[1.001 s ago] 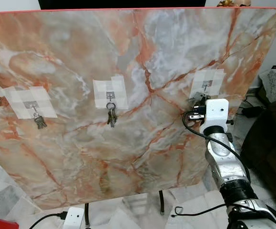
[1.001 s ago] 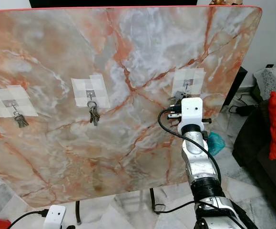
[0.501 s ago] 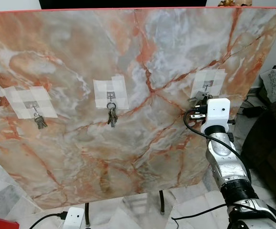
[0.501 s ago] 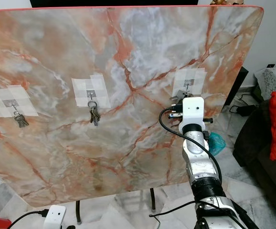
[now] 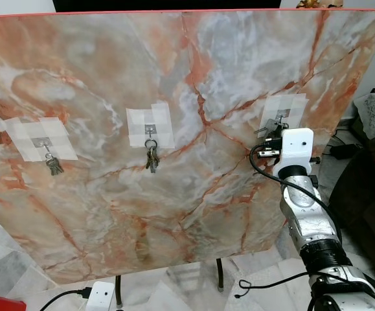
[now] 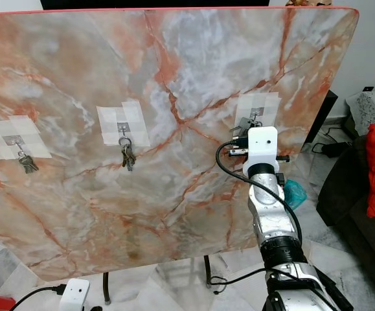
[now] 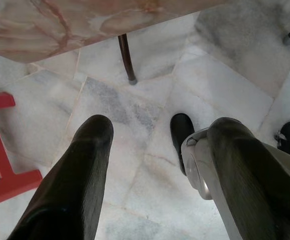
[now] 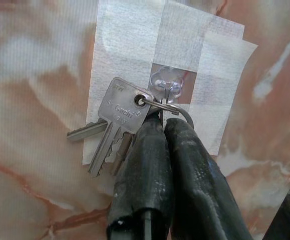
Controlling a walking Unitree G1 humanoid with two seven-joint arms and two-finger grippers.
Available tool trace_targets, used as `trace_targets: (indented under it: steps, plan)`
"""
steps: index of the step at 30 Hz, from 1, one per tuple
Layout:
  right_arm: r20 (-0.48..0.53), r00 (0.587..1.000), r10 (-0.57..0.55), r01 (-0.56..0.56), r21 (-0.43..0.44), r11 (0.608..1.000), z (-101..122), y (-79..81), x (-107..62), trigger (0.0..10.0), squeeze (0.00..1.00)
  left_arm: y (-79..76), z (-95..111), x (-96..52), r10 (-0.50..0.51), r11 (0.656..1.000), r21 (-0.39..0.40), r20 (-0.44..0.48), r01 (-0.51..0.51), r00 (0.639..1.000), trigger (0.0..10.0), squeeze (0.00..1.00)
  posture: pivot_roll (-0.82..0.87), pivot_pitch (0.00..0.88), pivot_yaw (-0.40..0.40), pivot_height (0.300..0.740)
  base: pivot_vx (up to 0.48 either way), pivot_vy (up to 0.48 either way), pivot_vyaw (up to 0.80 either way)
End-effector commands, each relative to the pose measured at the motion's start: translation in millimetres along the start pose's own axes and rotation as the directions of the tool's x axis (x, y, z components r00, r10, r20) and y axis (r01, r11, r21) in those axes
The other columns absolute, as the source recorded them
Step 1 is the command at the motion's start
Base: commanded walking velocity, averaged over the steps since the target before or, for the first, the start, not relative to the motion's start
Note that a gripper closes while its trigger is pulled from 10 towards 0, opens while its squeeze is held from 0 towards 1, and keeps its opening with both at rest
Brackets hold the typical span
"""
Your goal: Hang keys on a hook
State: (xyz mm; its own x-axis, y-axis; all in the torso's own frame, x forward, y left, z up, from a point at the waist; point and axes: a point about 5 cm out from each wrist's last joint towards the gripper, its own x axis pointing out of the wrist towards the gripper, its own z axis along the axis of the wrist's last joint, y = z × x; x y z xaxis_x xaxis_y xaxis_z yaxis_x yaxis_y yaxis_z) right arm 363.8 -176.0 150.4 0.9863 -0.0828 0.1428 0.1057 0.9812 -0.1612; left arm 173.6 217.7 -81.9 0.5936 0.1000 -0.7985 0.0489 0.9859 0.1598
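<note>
The left gripper (image 7: pixel 155 165) hangs idle over the marble floor (image 7: pixel 150 95), fingers spread apart. Farther out, the right gripper (image 8: pixel 165 125) pinches the key ring (image 8: pixel 177 107), its keys (image 8: pixel 117 120) dangling just below the clear hook (image 8: pixel 167 87) taped to the marble board (image 5: pixel 193 84). Hooking looks under way; next the ring likely needs lifting over the tip before release.

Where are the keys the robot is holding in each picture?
Left eye view: keys at the right tape patch, above the right gripper.
Right eye view: keys, same spot.
Right wrist view: keys mid-picture, beside the fingers.
Left wrist view: floor, no keys.
Shared landmark: white tape patch.
</note>
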Motion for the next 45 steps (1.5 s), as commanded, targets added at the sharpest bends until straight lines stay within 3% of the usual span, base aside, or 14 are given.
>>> trace_targets:
  steps: [1, 29, 45]
  plan:
    - [0.048, 0.999, -0.009, 0.008, 0.005, 1.000, 14, -3.9, 6.5, 10.0, 0.00, -0.4, -4, -0.5, -0.004, 1.000, 0.021, -0.022, 0.004, 1.000, 10.0, 0.00, 0.05, 0.000, -0.033, 0.740, 0.000, 0.000, 0.00]
    - [-0.041, 0.999, 0.032, -0.034, -0.034, 0.999, 4, -6.8, 9.3, 10.0, 0.00, 1.0, 1, 0.4, -0.002, 1.000, 0.025, -0.010, 0.002, 1.000, 10.0, 0.00, 0.06, 0.000, -0.031, 0.740, 0.000, 0.000, 0.00]
    - [-0.035, 0.996, 0.081, -0.082, -0.037, 0.996, 8, -2.8, 11.3, 10.0, 0.00, 1.5, 4, 1.0, 0.000, 1.000, 0.027, 0.002, 0.000, 1.000, 10.0, 0.00, 0.05, 0.000, -0.030, 0.740, 0.000, 0.000, 0.00]
